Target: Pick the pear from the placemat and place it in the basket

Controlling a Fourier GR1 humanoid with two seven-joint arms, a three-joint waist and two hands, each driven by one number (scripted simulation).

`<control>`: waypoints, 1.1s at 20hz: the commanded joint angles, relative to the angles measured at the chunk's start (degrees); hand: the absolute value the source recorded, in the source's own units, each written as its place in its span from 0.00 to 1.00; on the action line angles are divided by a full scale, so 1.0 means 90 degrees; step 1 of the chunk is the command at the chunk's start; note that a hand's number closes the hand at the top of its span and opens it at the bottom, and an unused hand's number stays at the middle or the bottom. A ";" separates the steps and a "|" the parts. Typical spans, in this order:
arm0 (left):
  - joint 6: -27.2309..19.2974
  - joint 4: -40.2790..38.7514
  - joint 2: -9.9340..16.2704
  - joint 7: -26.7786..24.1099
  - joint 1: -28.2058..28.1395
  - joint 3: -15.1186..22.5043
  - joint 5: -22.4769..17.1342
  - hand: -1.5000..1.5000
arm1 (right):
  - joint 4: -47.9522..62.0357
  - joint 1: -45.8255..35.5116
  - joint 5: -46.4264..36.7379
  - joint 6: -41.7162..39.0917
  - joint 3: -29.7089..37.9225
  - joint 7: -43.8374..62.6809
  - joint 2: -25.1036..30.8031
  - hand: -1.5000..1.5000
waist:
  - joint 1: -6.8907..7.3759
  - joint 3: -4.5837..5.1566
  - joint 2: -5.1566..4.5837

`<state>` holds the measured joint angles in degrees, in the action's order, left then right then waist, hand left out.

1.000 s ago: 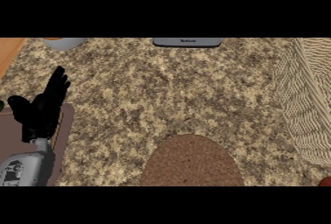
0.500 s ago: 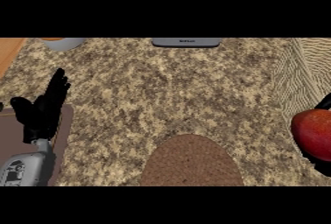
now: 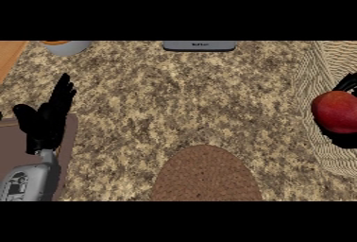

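Note:
A red pear [image 3: 336, 111] hangs over the woven basket [image 3: 312, 71] at the right edge, with my right hand [image 3: 346, 84] curled round it; only dark fingers show above and below the fruit. The round brown placemat [image 3: 206, 175] lies at the bottom centre with nothing on it. My left hand [image 3: 47, 118] rests open at the left, fingers pointing up, over the corner of a brown board.
A grey device [image 3: 199, 45] sits at the counter's far edge. A grey bowl with an orange thing [image 3: 65, 46] stands at the far left. A brown board [image 3: 21, 151] lies under my left forearm. Wood shows at the upper left corner.
My right hand has come in from the right edge with the pear, moving up and left over the basket. The left hand has stayed put.

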<state>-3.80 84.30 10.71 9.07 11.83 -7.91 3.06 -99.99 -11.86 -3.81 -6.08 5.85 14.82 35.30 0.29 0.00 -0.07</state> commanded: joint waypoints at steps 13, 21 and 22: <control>0.0243 0.0129 0.0087 0.0000 -0.0121 -0.0130 -0.0191 0.50 | 0.0935 -0.0311 -0.2721 0.0317 -0.0060 -0.2994 0.1261 1.00 | 0.0058 -0.0012 -0.0021; 0.0153 -0.0234 0.0128 0.0016 0.0220 -0.0182 -0.0059 0.50 | 0.3011 -0.1385 -0.3767 0.1393 -0.0244 -0.4158 0.0680 1.00 | 0.0020 -0.0001 -0.0012; 0.0151 0.0361 0.0022 0.0036 -0.0335 -0.0104 -0.0070 0.50 | 0.2337 -0.1268 -0.3897 0.1149 -0.0223 -0.3554 0.0524 1.00 | 0.0002 0.0001 0.0009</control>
<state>-2.39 85.46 11.14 9.59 11.35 -8.74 2.30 -80.09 -21.88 -35.66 3.92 3.31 -16.51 41.96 0.83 0.00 -0.19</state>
